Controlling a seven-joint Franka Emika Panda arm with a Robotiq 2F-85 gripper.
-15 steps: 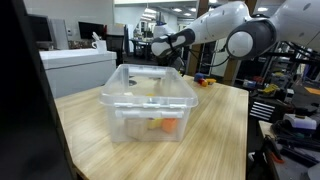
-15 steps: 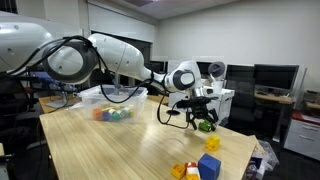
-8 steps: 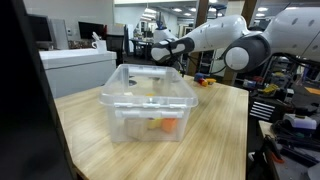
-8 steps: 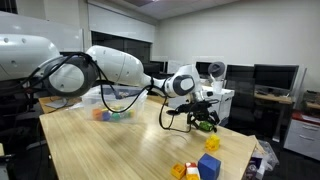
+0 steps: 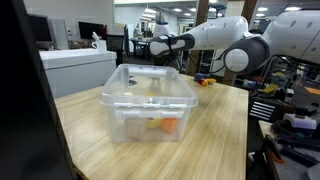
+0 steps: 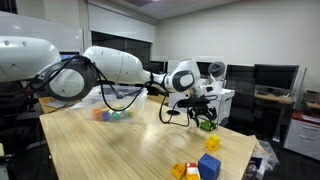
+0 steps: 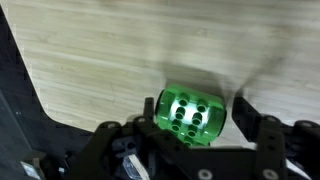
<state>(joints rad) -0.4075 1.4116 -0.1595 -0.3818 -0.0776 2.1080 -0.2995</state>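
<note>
The claw [image 7: 187, 128] is spread pretty wide, fingers down on either side of a green block [image 7: 190, 112] with holes. Small gaps show, so it's not really clamped yet. The block sits on the wooden table [image 7: 110, 50], right by the edge. In an exterior view, yellow and blue blocks [image 6: 208, 166] lie nearer the camera, and the clear bin [image 6: 112, 98] is well apart.

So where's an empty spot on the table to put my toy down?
The big bare stretch of wooden table between the clear bin and the yellow and blue blocks is free. It is crowded at the blocks' corner and at the far edge, where the gripper straddles the green block.
</note>
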